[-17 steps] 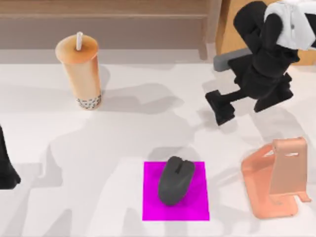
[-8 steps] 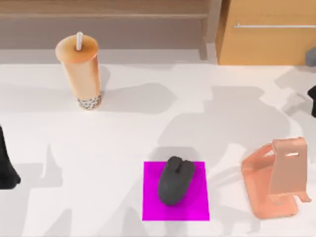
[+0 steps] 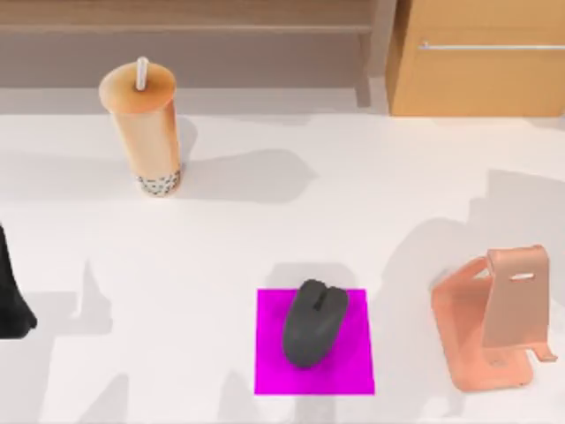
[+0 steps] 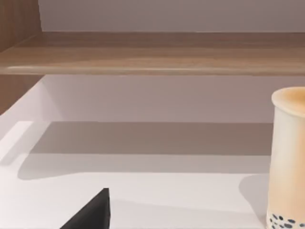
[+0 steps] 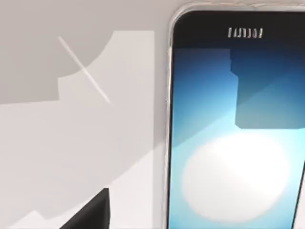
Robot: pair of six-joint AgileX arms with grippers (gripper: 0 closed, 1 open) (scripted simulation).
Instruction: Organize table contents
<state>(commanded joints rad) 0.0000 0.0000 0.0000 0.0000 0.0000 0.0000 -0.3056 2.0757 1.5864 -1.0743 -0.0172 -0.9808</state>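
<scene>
On the white table [image 3: 265, 230], a dark grey mouse [image 3: 315, 322] lies on a magenta square mat [image 3: 353, 371] near the front middle. A tall orange-tan bubble-tea cup [image 3: 141, 132] with a white straw stands upright at the back left, and the cup [image 4: 288, 157] also appears in the left wrist view. A salmon-pink phone stand [image 3: 494, 327] sits at the front right with nothing on it. The right wrist view looks down on a smartphone [image 5: 238, 129] with a blue-white screen lying flat on the table. A black part of my right gripper [image 5: 90, 212] shows beside the phone. My left arm [image 3: 11, 300] is parked at the left edge.
A wooden cabinet [image 3: 481, 79] with a metal handle stands behind the table at the back right. A low wooden shelf [image 3: 185, 26] runs along the back. Open tabletop lies between the cup, the mat and the stand.
My right arm has left the top view to the right, uncovering the cabinet front. Its shadow has slid right across the table. The cup, mouse, mat and stand have not moved.
</scene>
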